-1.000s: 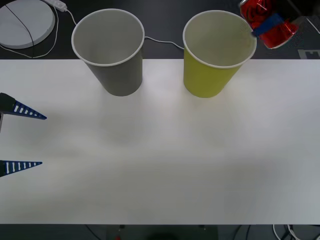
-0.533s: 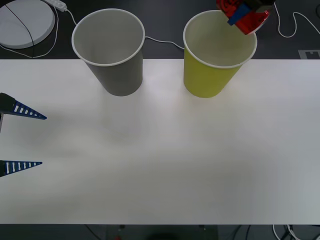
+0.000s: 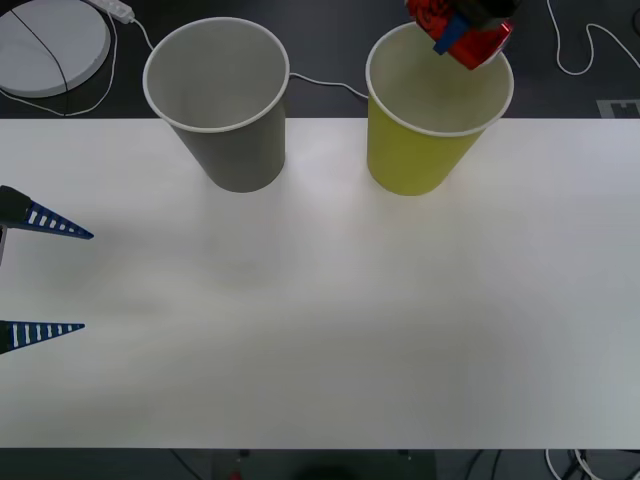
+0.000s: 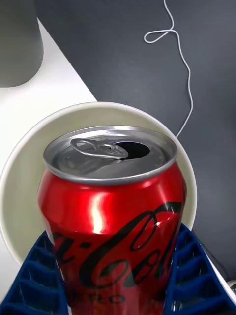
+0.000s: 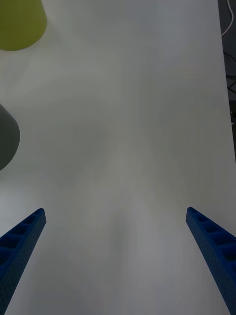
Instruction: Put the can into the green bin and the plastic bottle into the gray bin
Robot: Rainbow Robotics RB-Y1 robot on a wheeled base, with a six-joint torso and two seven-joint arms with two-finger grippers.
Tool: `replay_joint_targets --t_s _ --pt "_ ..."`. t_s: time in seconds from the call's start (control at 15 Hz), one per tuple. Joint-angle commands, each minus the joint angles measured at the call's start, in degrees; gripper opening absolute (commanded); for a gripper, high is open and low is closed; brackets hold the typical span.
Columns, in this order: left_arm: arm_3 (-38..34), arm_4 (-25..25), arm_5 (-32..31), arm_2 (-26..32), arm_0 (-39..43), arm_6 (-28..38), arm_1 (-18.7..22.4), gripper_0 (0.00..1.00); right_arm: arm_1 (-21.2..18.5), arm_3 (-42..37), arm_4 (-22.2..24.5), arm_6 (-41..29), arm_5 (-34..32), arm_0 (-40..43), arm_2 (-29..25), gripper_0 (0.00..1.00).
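The can [image 3: 470, 38] was held clamped in the right end effector [image 3: 462, 28] above the green bin's [image 3: 420, 150] far rim, while the left end effector [image 3: 45, 275] was parked spread wide, well apart from that bin

Two blue, ribbed, tapering fingers [image 3: 45, 222] of the left gripper [image 3: 42, 277] are seen at the left edge of the front view, each marked with a row of pale rectangular cells and ending in a sharp point. The right gripper [image 4: 118, 275] is shown with blue fingers [image 4: 194, 275] moulded in open box-like ribs, and a dark body at the top of the front view.
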Motion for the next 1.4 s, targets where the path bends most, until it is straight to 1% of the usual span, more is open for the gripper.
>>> replay_joint_targets --t_s 0.07,0.27,0.33,0.47,0.53,0.6,0.67,0.87,0.93,1.13,1.2,1.27,1.4 --pt "0.0 0.0 0.0 0.0 0.0 0.0 0.0 1.00 -0.5 -0.1 -0.6 1.2 0.1 0.0 0.0 1.00" --pt "0.0 0.0 0.0 0.0 0.0 0.0 0.0 1.00 -1.7 -1.1 -1.5 1.2 -0.5 0.0 0.0 1.00" --pt "0.0 0.0 0.0 0.0 0.0 0.0 0.0 1.00 -2.7 -2.1 -2.3 0.9 -1.2 0.0 0.0 1.00" --pt "0.0 0.0 0.0 0.0 0.0 0.0 0.0 1.00 -6.0 -5.2 -5.9 0.6 -1.6 0.3 -0.1 1.00" --pt "0.0 0.0 0.0 0.0 0.0 0.0 0.0 1.00 -8.0 -7.1 -8.7 0.9 -1.6 1.4 -0.7 1.00" --pt "0.0 0.0 0.0 0.0 0.0 0.0 0.0 1.00 -9.4 -9.1 -10.3 1.2 -1.6 3.3 -2.3 1.00" --pt "0.0 0.0 0.0 0.0 0.0 0.0 0.0 1.00 -10.6 -11.5 -11.2 1.7 -1.6 6.0 -4.8 1.00" --pt "0.0 0.0 0.0 0.0 0.0 0.0 0.0 1.00 -14.7 -23.4 -13.2 2.4 -1.6 16.5 -14.0 1.00" --pt "0.0 0.0 0.0 0.0 0.0 0.0 0.0 1.00 -16.0 -26.6 -15.1 3.0 -1.6 20.9 -17.9 1.00" --pt "0.0 0.0 0.0 0.0 0.0 0.0 0.0 1.00 -18.0 -32.0 -20.5 4.8 -1.6 30.0 -26.2 1.00" --pt "0.0 0.0 0.0 0.0 0.0 0.0 0.0 1.00 -18.2 -33.8 -21.6 5.9 -1.6 32.9 -28.8 1.00" --pt "0.0 0.0 0.0 0.0 0.0 0.0 0.0 1.00 -18.3 -35.5 -21.9 9.4 -1.6 36.2 -31.7 1.00" --pt "0.0 0.0 0.0 0.0 0.0 0.0 0.0 1.00 -18.3 -37.4 -24.4 15.1 -1.6 43.1 -37.4 1.00"
